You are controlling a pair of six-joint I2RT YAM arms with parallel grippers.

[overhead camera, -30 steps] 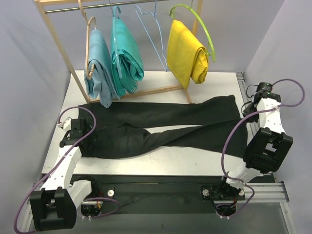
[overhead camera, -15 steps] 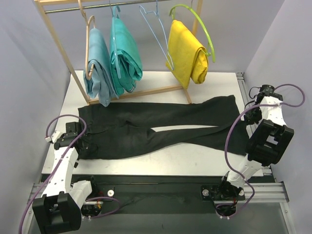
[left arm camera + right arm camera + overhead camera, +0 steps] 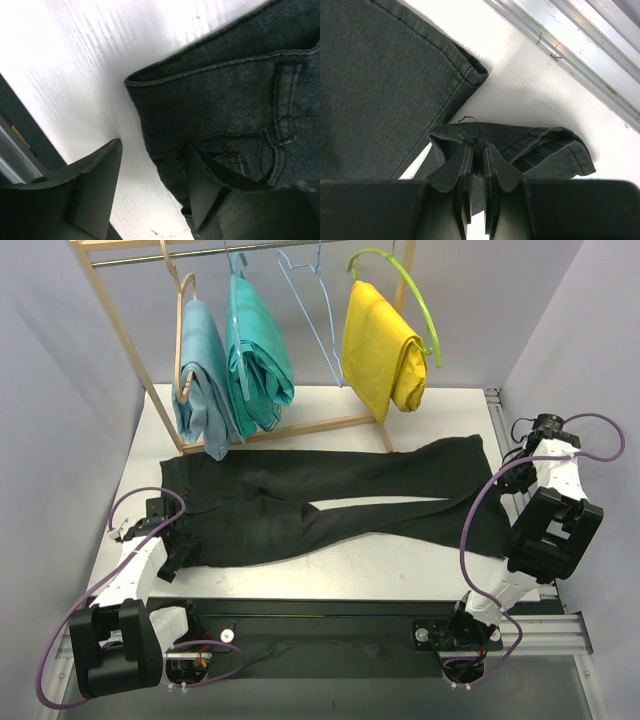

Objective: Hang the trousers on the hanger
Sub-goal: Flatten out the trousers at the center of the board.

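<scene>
The black trousers [image 3: 330,505] lie flat on the white table [image 3: 400,565], waist at the left and legs to the right. My left gripper [image 3: 172,558] is open at the waist's near-left corner. In the left wrist view [image 3: 155,150] one finger rests on the bare table and the other over the waistband [image 3: 225,85]. My right gripper [image 3: 512,478] is shut on a bunched fold of a leg hem [image 3: 530,142], as the right wrist view [image 3: 479,145] shows. The light-blue wire hanger [image 3: 312,315] hangs bare on the rail.
A wooden rack [image 3: 120,335] stands at the back. It carries a tan hanger with a light-blue garment [image 3: 200,380], teal trousers [image 3: 255,355] and yellow trousers [image 3: 380,350] on a lime-green hanger. An aluminium rail [image 3: 580,55] runs along the table's right edge.
My left gripper has moved toward the near edge, down along the waistband to its near-left corner. The right gripper has shifted slightly right with the hem. The wire hanger sways.
</scene>
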